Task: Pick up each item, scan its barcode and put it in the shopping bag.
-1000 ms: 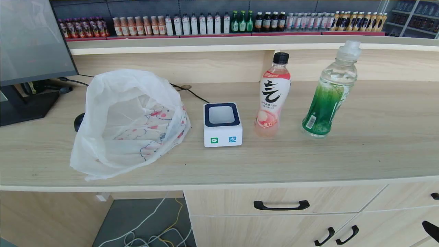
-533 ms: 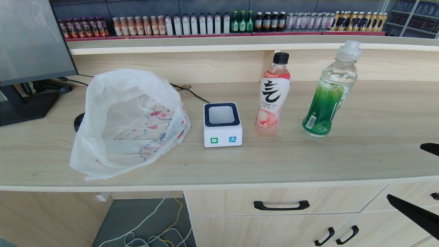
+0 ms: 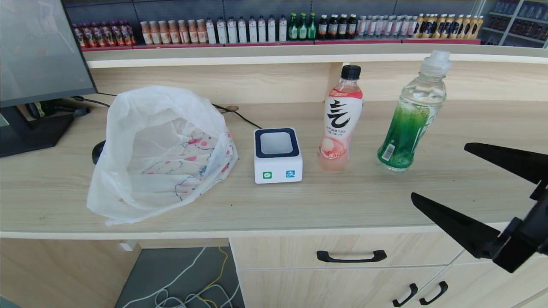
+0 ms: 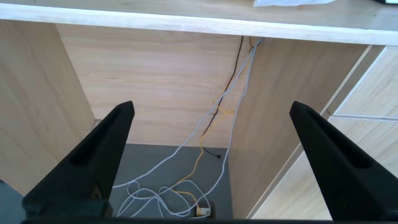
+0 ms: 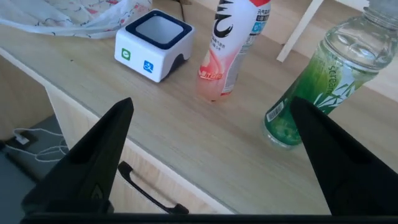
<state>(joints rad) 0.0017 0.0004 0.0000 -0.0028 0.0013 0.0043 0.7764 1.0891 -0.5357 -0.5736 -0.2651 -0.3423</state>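
Smooth pale wood-grain counter (image 3: 342, 201). Crinkly translucent white plastic shopping bag (image 3: 158, 149) sits slumped, mouth open. At its 3 o'clock is a boxy white scanner (image 3: 277, 156) with a dark-rimmed square window. At the scanner's 3 o'clock a slim pink bottle (image 3: 341, 119) stands upright, black cap. Further along at 3 o'clock is a waisted clear green bottle (image 3: 409, 124), barcode showing. Right gripper (image 3: 439, 171) is at 5 o'clock of the green bottle, black tapered fingers spread wide, holding nothing. Left gripper (image 4: 211, 109) is spread wide below the counter edge, over loose cables (image 4: 205, 143).
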